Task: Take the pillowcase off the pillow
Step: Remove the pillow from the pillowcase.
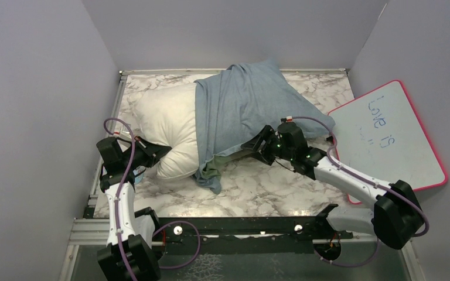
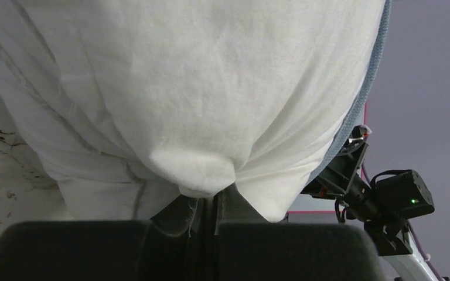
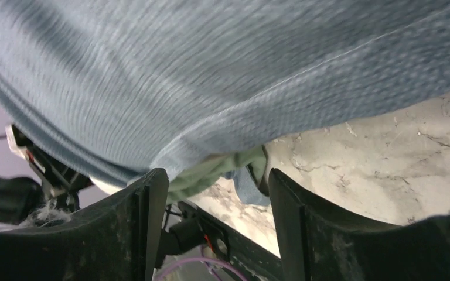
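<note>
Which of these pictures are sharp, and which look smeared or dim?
Right wrist view: the pillowcase is streaked with blur, close to the lens. Left wrist view: the pillow is sharp and evenly lit. Top view: crisp, soft light, with mild shadow under the pillow's near edge.

The pillowcase (image 1: 252, 108) is dusty grey-blue with a fine ribbed weave; at its 6 o'clock edge a sage-green face peeks out. The pillow (image 1: 167, 120), at its 9 o'clock, is plain white. The desk (image 1: 281, 181) is white marble pattern veined in grey. At 3 o'clock the whiteboard (image 1: 387, 140) is white with a pink rim and pale blue handwriting. The left arm (image 1: 117, 202) and right arm (image 1: 345, 175) have black joints, white links and purple cables (image 1: 179, 246). The left gripper (image 1: 165, 151) and right gripper (image 1: 249, 146) have black jaws. The walls (image 1: 35, 88) are pale lavender-grey.
</note>
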Controlling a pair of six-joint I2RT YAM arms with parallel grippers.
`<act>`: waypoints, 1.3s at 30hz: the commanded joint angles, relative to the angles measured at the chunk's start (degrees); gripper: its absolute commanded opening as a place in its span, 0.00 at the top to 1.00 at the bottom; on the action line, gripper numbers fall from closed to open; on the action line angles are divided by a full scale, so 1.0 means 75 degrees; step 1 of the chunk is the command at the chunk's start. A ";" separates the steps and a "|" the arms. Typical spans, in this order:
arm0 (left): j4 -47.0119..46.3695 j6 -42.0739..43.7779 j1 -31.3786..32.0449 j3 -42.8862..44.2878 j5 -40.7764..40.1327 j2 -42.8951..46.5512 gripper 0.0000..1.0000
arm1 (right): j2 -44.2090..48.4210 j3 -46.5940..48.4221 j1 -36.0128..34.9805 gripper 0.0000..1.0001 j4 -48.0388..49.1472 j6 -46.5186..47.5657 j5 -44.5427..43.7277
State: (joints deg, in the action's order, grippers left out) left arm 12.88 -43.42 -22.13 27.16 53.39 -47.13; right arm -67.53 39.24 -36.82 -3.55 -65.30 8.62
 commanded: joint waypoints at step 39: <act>0.1997 0.1734 0.0068 0.1607 -0.0555 -0.0060 1.00 | -0.0294 0.0154 0.1643 0.64 0.1005 0.0974 0.2343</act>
State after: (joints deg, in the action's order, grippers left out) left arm 28.45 -32.12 -21.37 36.95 48.62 -47.72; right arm -69.01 44.64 -22.41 -9.76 -51.27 10.22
